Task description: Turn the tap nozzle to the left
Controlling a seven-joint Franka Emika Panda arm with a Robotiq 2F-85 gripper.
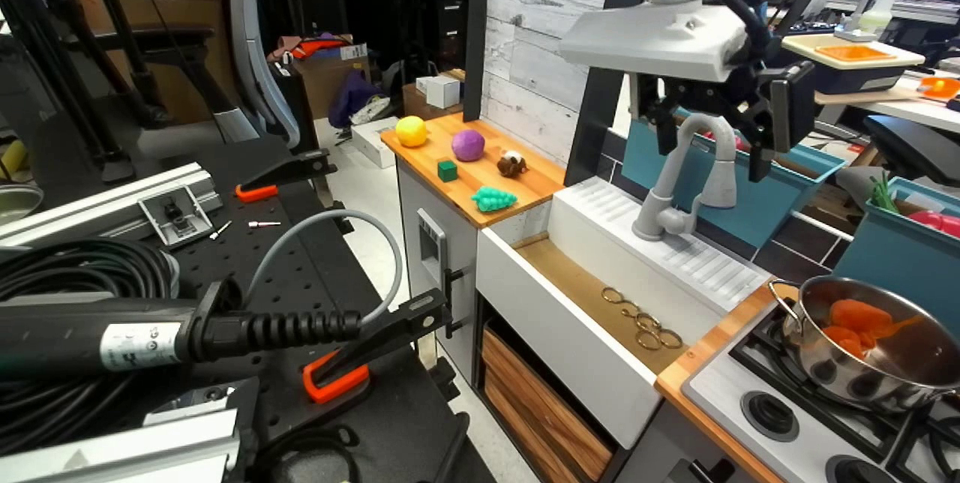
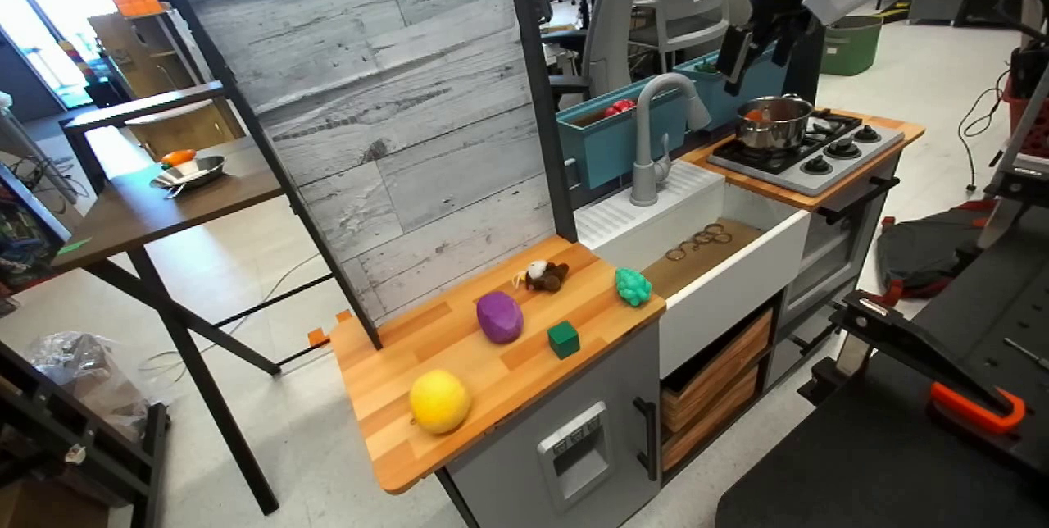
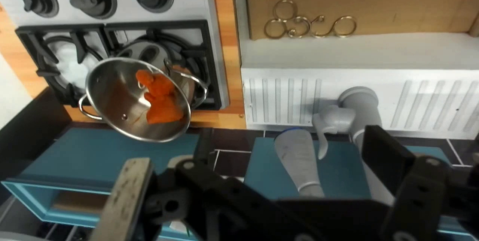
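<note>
In an exterior view, with twelve o'clock at the top, a yellow ball (image 2: 440,402) is sitting closest, on a wooden counter (image 2: 508,376). At two o'clock from the ball, a green block (image 2: 564,339) is resting, and a purple lump (image 2: 499,317) is resting at one o'clock. Counting from the block, a brown and white toy (image 2: 547,275) is lying near twelve o'clock, and a bumpy teal toy (image 2: 633,286) is sitting at two o'clock. Past these, gold rings (image 2: 702,240) are lying in the sink (image 2: 733,294). The gray tap nozzle (image 2: 644,134) is standing on the sink's back ledge (image 2: 610,216), at eleven o'clock from the rings, and its tip (image 2: 699,114) is pointing down toward five o'clock. The gripper (image 2: 756,75) is hanging in the air, between one and two o'clock from the tip, and a gap is showing between them. In the wrist view, its fingers (image 3: 385,156) are standing wide apart. At three o'clock from the tap nozzle, a shiny pot (image 2: 774,134) is holding orange pieces (image 3: 162,98) and sitting on a stove (image 2: 788,174). Farther off, a green bin (image 2: 852,46) is standing on the floor (image 2: 934,77), between two and three o'clock from the gripper.
</note>
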